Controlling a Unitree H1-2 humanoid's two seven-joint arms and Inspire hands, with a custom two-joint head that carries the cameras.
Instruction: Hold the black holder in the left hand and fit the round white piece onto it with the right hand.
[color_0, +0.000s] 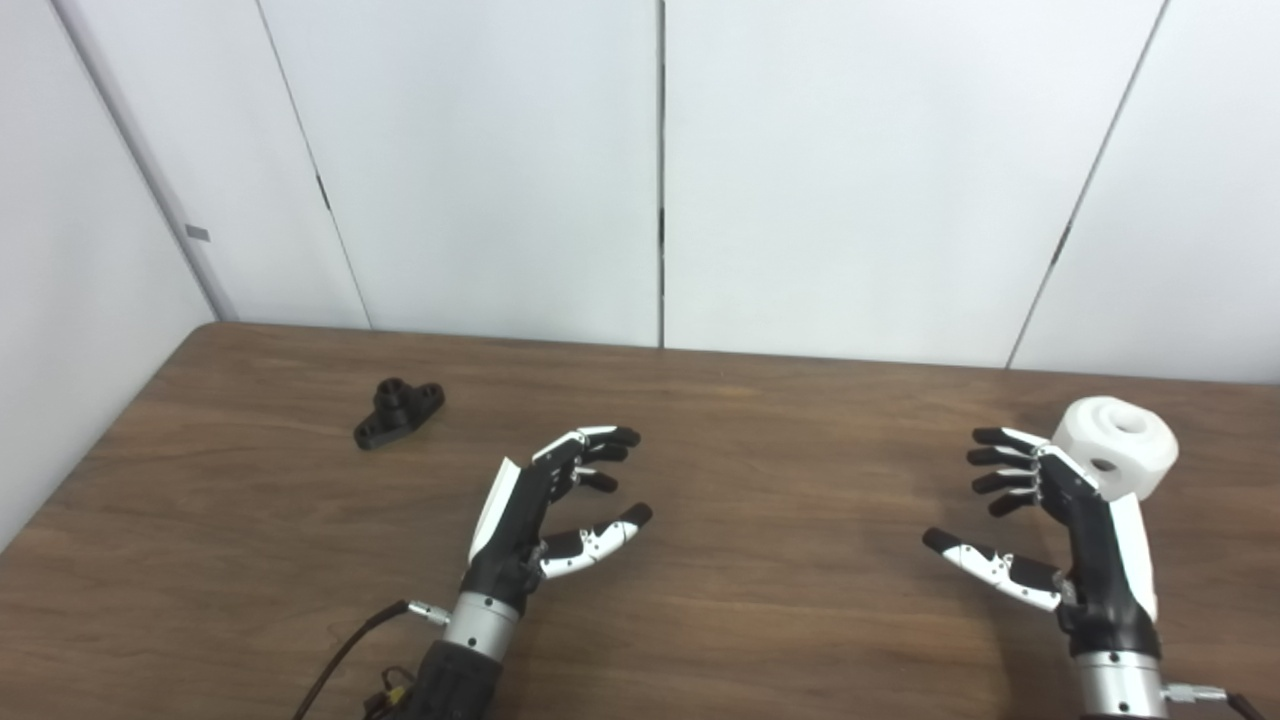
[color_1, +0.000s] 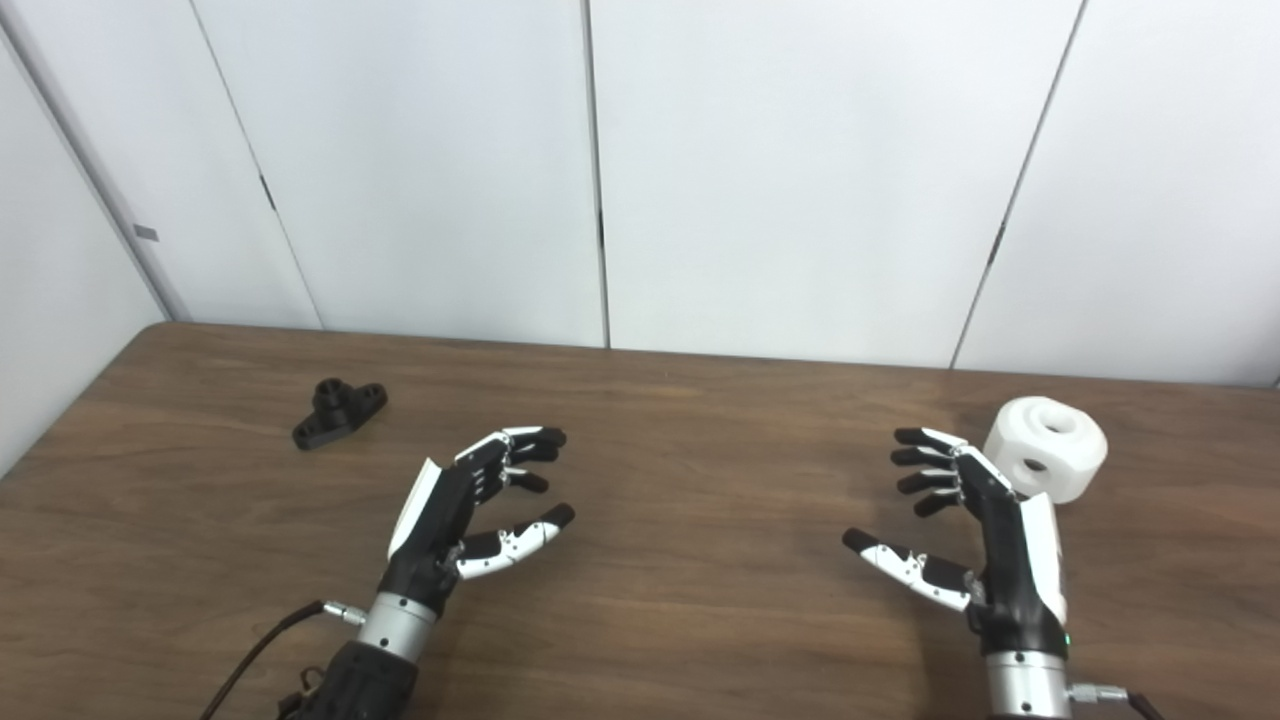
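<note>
Left hand (color_0: 545, 510): near centre-left, fingers spread, empty. Right hand (color_0: 1050, 520): near right, fingers spread, empty. Round white piece (color_0: 1120, 445): just beyond the right hand, upright on the table (color_0: 780, 600); likely rigid, smooth, light; grasp around its sides. Black holder (color_0: 398, 411): far left; likely stiff, small; pinch its central boss. Right eye view shows the white piece's side hole more clearly.

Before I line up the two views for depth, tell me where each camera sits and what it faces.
Left eye view: on the head, looking down at the table; both forearms show, left hand and right hand open.
Right eye view: beside it, facing the same way; the same arms show.
Shared: black holder far left, round white piece behind the right hand, white wall panels.
</note>
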